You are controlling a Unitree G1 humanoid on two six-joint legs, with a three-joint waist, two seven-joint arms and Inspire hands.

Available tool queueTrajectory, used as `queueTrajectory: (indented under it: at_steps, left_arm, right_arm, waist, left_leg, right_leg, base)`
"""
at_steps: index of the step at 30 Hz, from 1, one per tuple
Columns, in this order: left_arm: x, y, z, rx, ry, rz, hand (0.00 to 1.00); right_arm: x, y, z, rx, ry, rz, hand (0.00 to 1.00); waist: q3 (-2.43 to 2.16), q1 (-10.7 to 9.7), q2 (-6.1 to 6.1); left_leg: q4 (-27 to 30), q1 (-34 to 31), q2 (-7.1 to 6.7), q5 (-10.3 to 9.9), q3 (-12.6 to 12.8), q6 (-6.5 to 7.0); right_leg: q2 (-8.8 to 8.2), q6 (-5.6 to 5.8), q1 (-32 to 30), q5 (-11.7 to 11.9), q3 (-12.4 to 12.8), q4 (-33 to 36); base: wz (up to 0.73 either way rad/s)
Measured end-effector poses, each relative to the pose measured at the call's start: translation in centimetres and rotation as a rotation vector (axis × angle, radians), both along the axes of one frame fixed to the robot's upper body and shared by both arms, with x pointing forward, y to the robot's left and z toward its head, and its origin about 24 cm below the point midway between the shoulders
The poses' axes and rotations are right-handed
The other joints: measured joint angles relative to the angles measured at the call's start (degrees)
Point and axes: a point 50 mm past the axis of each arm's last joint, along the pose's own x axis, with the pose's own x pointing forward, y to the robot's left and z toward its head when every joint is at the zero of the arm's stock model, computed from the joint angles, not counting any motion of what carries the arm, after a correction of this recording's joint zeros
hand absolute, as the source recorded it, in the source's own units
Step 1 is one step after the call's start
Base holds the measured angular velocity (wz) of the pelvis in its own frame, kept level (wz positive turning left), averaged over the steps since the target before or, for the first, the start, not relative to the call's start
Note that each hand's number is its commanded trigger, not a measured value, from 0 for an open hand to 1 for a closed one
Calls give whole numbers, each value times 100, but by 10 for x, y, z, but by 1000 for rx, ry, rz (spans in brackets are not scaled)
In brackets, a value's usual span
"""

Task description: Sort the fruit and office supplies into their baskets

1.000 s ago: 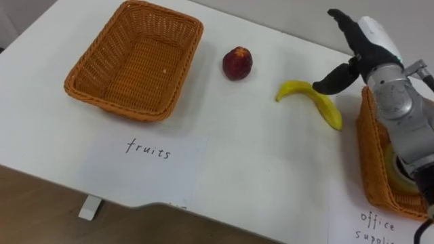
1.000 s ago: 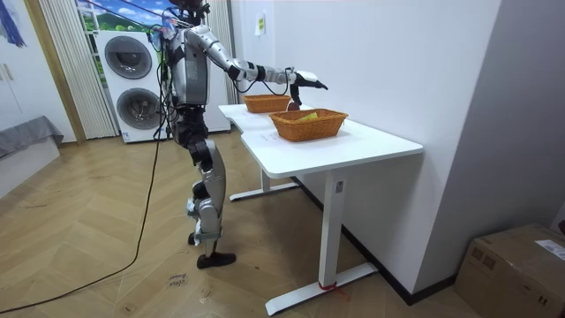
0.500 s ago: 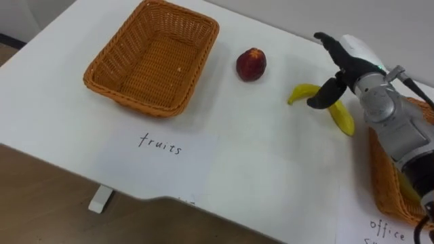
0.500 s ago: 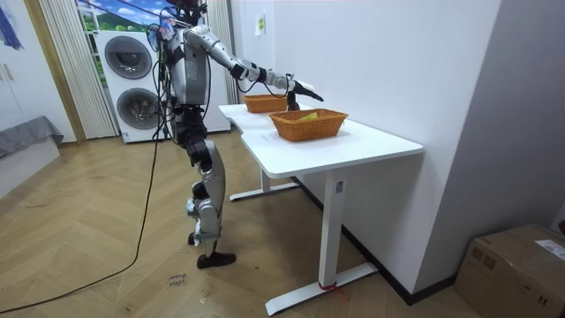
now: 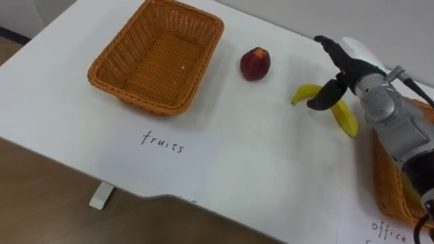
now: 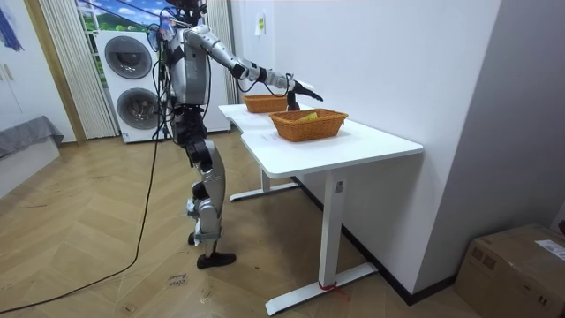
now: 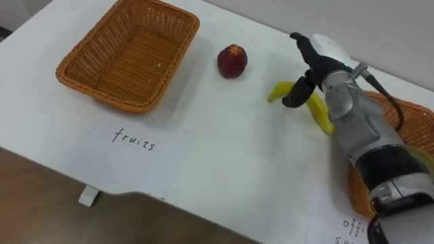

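Banana (image 5: pixel 347 122) lying on the white table (image 5: pixel 271 173), outside both baskets: it rests between the peach (image 5: pixel 255 64) and the office-supplies basket (image 5: pixel 381 179), near the latter. The robot's right hand (image 5: pixel 347 64) is poised over the banana's middle, released, with its fingers (image 5: pixel 327 45) stretched out beyond the fruit and its thumb pointing down across the yellow skin. Whether the thumb tip touches the banana cannot be told; nothing is grasped. One second earlier the same hand stood higher and farther right, above the banana's end beside the office-supplies basket, with its fingers pointing forward, about level. Half a second earlier it had already come down to its present place, and its pose has scarcely altered since. The banana, the peach and the fruit basket (image 5: pixel 135 98) keep their mutual arrangement across all three moments; their common drift in the eye views belongs to the camera. A paper label (image 5: pixel 163 144) lies on the table in front of the fruit basket, and a second label (image 5: pixel 388 229) lies in front of the office-supplies basket. Something yellow shows in that basket, too hidden by the forearm to name. In the room view the robot stands at the table's end on the room view's left, with two stacked washing machines (image 6: pixel 132 62) behind it. Its feet are where they were, and the right arm reaches over the baskets slightly lower than a second ago.
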Motion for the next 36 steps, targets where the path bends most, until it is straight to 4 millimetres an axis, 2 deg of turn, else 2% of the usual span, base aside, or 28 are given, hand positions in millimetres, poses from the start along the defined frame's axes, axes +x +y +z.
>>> queueTrajectory:
  at_steps: [16, 26, 33, 36]
  left_arm:
    - [1, 0, 0, -3, -6, -2, 0]
    - [2, 0, 0, -4, -8, -3, 0]
    - [4, 1, 1, -4, -14, 3, 0]
    - [3, 2, 0, 0, -1, 7, 0]
  right_arm:
    - [-1, -3, -3, -5, 12, -10, 0]
    - [-2, -10, -10, -11, 43, -41, 0]
    - [-5, -17, -17, -16, 74, -72, 0]
    - [-7, -22, -22, -20, 95, -91, 0]
  waist:
    - [1, 17, -14]
    - [-11, 158, -29]
    - [-7, 192, -21]
    - [-2, 269, -14]
  left_leg:
    - [-7, -14, -1, 0, -1, 0]
    - [9, -14, -8, 2, -49, -1]
    - [84, -88, -15, 5, -133, -5]
    - [85, -107, -19, 14, -162, -18]
  right_leg:
    - [2, 0, -11, 0, -7, -9]
    - [-5, 0, -6, 0, -58, -9]
    - [-11, -4, -6, 3, -133, -8]
    - [-8, -11, 0, 7, -145, -8]
  base:
    - [0]
    - [2]
    - [6]
    - [3]
